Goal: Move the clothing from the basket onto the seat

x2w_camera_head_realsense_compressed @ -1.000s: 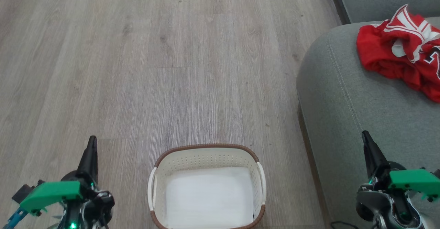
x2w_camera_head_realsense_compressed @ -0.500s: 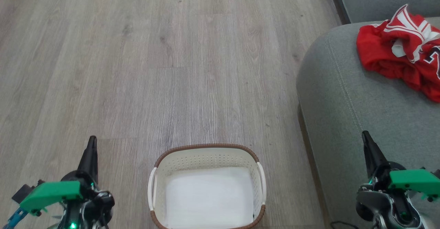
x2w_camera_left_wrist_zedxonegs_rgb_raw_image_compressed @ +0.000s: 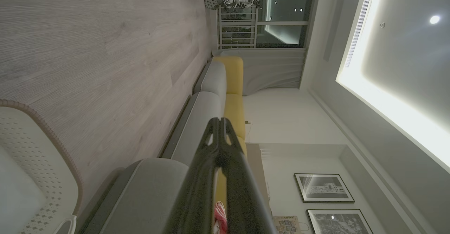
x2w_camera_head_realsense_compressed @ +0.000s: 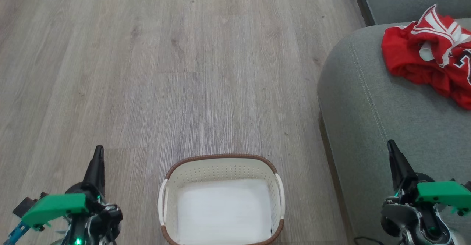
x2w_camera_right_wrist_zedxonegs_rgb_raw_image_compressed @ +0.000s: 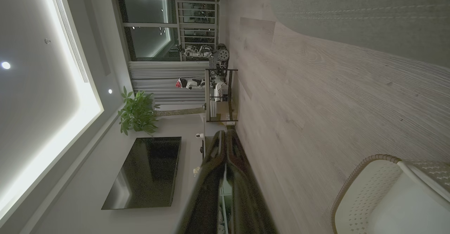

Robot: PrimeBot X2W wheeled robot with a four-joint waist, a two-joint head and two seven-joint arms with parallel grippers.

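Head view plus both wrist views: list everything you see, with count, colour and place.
clothing: one heap, red with white trim, on the seat
basket: one, cream with brown rim, on floor, empty
seat: one, grey-green, right of basket
floor: grey wood planks
yellow cushions: at least three, along sofa back
framed pictures: two, black-framed, on wall
plant: one, green, by wall
left fingers: two, dark, shut, lower left
right fingers: two, dark, shut, lower right

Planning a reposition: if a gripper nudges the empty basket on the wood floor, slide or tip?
Probably slides: the basket looks empty, perforated plastic, so likely light, and the floor looks smooth. Tipping seems unlikely from a low push; it sits wide. A rim push might rock it.
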